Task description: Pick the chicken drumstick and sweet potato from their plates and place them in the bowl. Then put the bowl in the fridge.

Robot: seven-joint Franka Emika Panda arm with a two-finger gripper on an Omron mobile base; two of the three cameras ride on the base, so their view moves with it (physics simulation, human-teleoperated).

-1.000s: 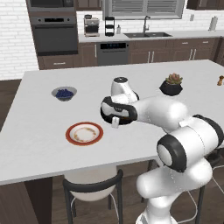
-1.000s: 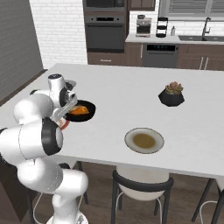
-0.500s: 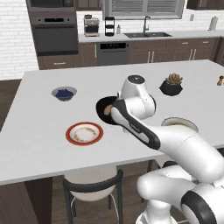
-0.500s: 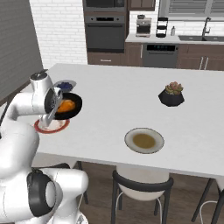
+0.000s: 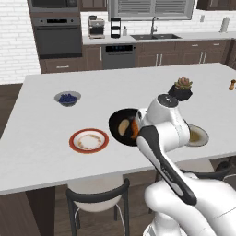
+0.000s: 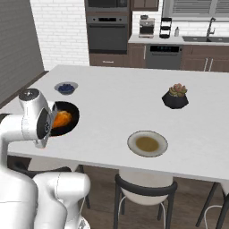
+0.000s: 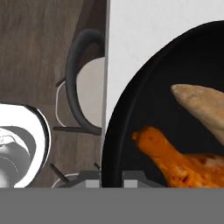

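The black bowl (image 5: 123,126) is being held above the near edge of the table (image 5: 55,129), and it is holding both foods. In the hand view the orange chicken drumstick (image 7: 183,162) is lying in it with its thin end pointing toward the rim, and the tan sweet potato (image 7: 201,107) is lying just beside it. The hand (image 5: 138,131) is at the bowl's rim and gripping it, but its fingers are hidden, so I cannot tell how far it is open. The red-rimmed plate (image 5: 89,140) and the grey plate (image 6: 147,143) are lying near the near edge. A small bowl of blueberries (image 5: 67,98) is standing farther back.
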